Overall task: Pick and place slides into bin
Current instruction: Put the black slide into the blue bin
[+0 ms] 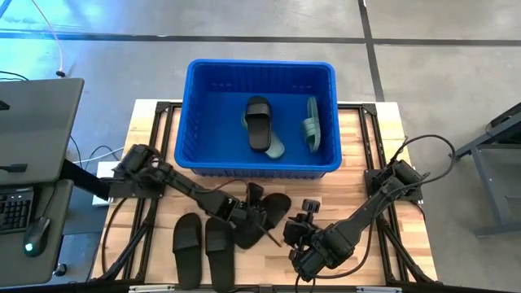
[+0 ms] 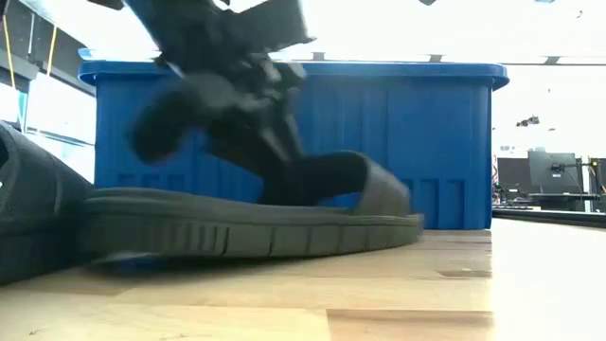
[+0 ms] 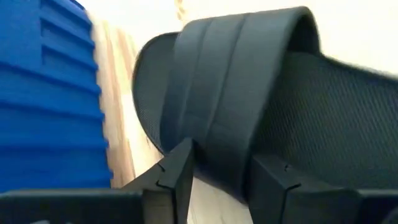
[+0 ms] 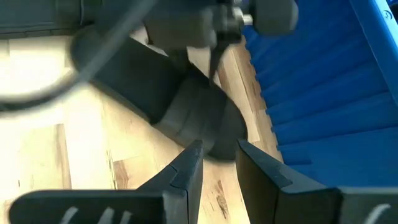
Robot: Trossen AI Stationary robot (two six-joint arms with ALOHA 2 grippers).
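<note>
The blue bin (image 1: pixel 260 63) stands at the table's far middle. It holds a black slide (image 1: pixel 259 124), a green slide (image 1: pixel 312 124) and a second green slide (image 1: pixel 277 149) partly under the black one. My left gripper (image 1: pixel 248 213) is shut on a black slide (image 1: pixel 273 210) just in front of the bin. Two more black slides (image 1: pixel 187 241) (image 1: pixel 218 244) lie sole down on the table's near left. My right gripper (image 1: pixel 286 236) hovers near the held slide, fingers slightly apart (image 4: pixel 219 162) and empty. My left gripper has the black slide's wide strap (image 3: pixel 224 124) between its two fingers (image 3: pixel 177 177), one on the strap's outer face and one inside its heel-side opening. The fingers come from above, slanting down (image 2: pixel 256 123). The slide (image 2: pixel 284 227) lies about level at the table top; I cannot tell whether its sole touches.
The bin's near wall (image 2: pixel 398 123) stands right behind the held slide. A desk with a keyboard and mouse (image 1: pixel 32 220) stands off the table's left. Bare wood (image 1: pixel 383 138) shows on the table's right side.
</note>
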